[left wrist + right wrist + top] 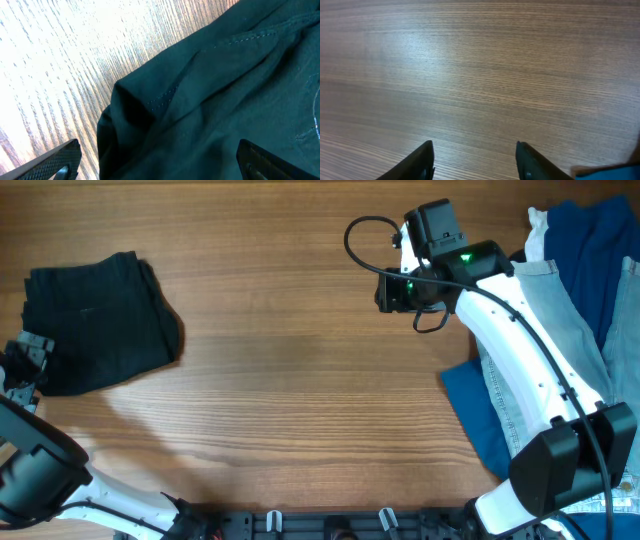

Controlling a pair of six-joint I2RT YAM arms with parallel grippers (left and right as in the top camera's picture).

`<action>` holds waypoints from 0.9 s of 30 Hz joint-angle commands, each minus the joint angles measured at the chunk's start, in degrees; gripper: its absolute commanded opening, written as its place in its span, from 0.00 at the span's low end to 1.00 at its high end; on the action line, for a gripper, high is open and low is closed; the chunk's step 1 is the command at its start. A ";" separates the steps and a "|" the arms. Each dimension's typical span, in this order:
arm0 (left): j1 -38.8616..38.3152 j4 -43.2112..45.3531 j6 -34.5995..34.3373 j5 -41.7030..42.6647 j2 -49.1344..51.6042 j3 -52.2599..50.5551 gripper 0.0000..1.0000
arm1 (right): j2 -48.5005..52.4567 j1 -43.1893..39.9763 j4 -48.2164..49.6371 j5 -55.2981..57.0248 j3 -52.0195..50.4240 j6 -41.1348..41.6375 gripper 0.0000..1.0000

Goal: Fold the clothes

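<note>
A black garment [95, 325] lies folded into a compact bundle at the far left of the table; it fills most of the left wrist view [225, 100]. My left gripper [22, 370] is open at the bundle's left edge, its fingers [160, 159] spread wide over the cloth and holding nothing. My right gripper [385, 290] is open and empty above bare wood at the upper right, fingers [475, 155] apart. Light-blue denim jeans [545, 330] and dark blue cloth [590, 240] lie heaped at the right edge.
A dark blue cloth corner [480, 405] sticks out from under the jeans toward the table's middle; a sliver shows in the right wrist view [600, 172]. A white piece [537, 230] peeks out at the top right. Wooden tabletop [300, 380] spans between the piles.
</note>
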 commanded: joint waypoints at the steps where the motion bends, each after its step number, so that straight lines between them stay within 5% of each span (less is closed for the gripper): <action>1: -3.80 0.17 3.85 -1.53 -5.11 2.10 1.00 | 0.44 0.33 1.62 0.98 -0.11 -0.70 0.63; 5: -13.97 0.17 8.13 -1.64 -11.08 2.43 1.00 | 0.44 -0.07 5.95 -1.05 -0.11 -0.94 0.82; 13: -43.89 -10.03 12.28 -3.78 -11.80 2.43 1.00 | 0.44 -12.50 8.39 -7.28 -0.11 -3.02 1.00; 17: -46.16 -23.17 5.09 -3.76 -12.90 2.43 1.00 | 0.42 -16.02 -3.30 -6.84 -0.11 -1.92 1.00; 22: -45.57 -33.51 4.39 -3.72 -20.35 1.84 1.00 | -0.17 -15.52 -15.47 -3.85 -0.70 0.66 0.99; 27: -47.67 -30.47 4.94 -3.56 -37.62 -8.46 1.00 | -15.02 -10.01 -7.10 -0.39 -13.07 2.73 0.99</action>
